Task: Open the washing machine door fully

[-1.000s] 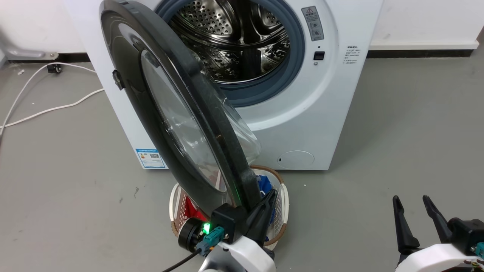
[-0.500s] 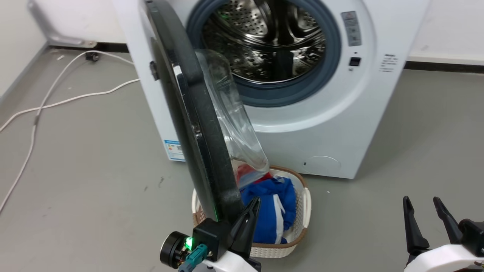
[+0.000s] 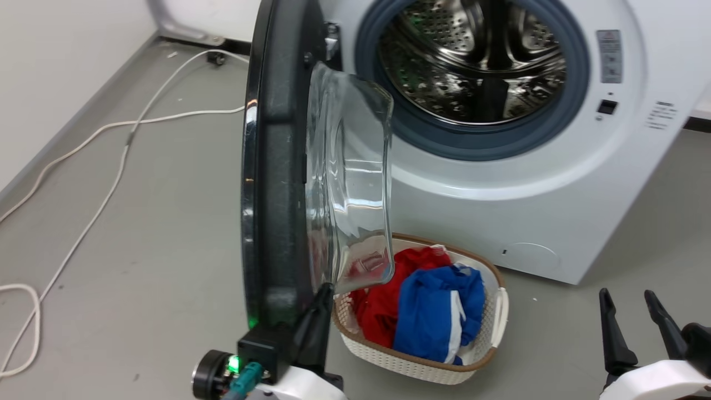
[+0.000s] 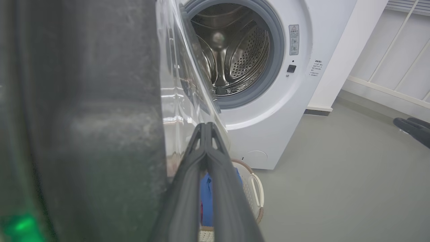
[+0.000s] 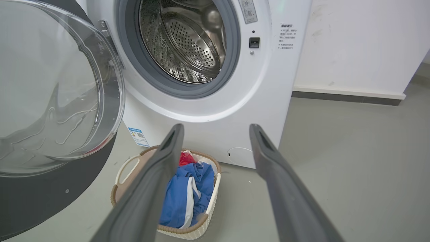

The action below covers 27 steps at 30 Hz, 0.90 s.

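The washing machine door [image 3: 272, 166] stands open and edge-on in the head view, its glass bowl [image 3: 347, 178] bulging toward the steel drum [image 3: 477, 61]. My left gripper [image 3: 326, 288] is shut with nothing between its fingers, its tip against the inner side of the door's lower rim. In the left wrist view the closed fingers [image 4: 215, 174] lie beside the dark door [image 4: 84, 117]. My right gripper [image 3: 633, 311] hangs open at the lower right, away from the machine. The right wrist view shows the door [image 5: 50, 188] at left, past the open right gripper [image 5: 216, 129].
A white wicker basket [image 3: 494, 328] holding red and blue clothes sits on the floor below the door opening, also basket [image 5: 127, 168]. White cables [image 3: 111, 166] trail over the grey floor at left, near a wall [image 3: 55, 66]. A small round flap [image 3: 527, 255] is low on the machine.
The door has swung wider, from slanted across the drum opening to edge-on. My shut left gripper moved left with its lower rim. The head camera turned too, shifting the whole scene right.
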Available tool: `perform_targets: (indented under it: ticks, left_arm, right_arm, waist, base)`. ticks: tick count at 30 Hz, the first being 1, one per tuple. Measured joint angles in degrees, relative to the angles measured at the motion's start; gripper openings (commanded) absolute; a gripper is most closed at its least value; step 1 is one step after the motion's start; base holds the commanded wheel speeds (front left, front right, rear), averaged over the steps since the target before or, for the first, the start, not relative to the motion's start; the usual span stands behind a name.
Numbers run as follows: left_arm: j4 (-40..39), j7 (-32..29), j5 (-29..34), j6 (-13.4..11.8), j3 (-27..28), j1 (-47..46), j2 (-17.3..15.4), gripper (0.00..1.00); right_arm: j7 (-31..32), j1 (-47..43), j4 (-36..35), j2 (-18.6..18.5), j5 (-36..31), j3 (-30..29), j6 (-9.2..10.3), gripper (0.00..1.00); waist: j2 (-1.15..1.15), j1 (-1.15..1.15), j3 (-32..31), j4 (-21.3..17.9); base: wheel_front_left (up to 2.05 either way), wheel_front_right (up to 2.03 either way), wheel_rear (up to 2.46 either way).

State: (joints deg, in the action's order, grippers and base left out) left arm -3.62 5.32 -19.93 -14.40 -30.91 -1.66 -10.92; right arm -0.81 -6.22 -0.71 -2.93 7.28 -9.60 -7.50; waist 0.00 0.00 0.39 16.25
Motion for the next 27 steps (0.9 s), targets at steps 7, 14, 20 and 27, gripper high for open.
perform_targets:
  ticks: [7, 14, 20, 27]
  left_arm:
    - [1.81, 1.43, -1.48, -0.18, 4.33, -0.23, -3.07, 0.0]
    - [4.02, 5.24, -5.27, -0.58, 12.52, -2.36, -5.79, 0.0]
    - [6.41, 7.66, -9.18, -0.21, 20.26, -5.22, -8.14, 0.0]
    - [11.51, 8.82, -13.43, 1.92, 27.49, -8.73, -10.89, 0.0]
  right_arm:
    - [0.15, 0.05, -0.81, 0.01, 0.04, -0.55, 0.0, 1.0]
    - [0.92, 0.52, -2.75, -0.57, -0.03, -0.57, 0.0, 1.0]
    - [1.91, 1.72, -3.9, -1.67, 0.02, -0.65, 0.0, 1.0]
    - [2.97, 3.88, -4.6, -2.58, -0.19, -1.0, 0.0, 1.0]
  waist:
    - [0.0, 0.0, 1.17, 3.39]
    - [0.0, 0.0, 4.13, 3.87]
    - [0.0, 0.0, 6.55, 2.9]
    - [0.0, 0.0, 9.32, 1.13]
  base:
    - [0.0, 0.0, 0.0]
    - [0.0, 0.0, 0.0]
    - [0.0, 0.0, 0.0]
    - [0.0, 0.0, 0.0]
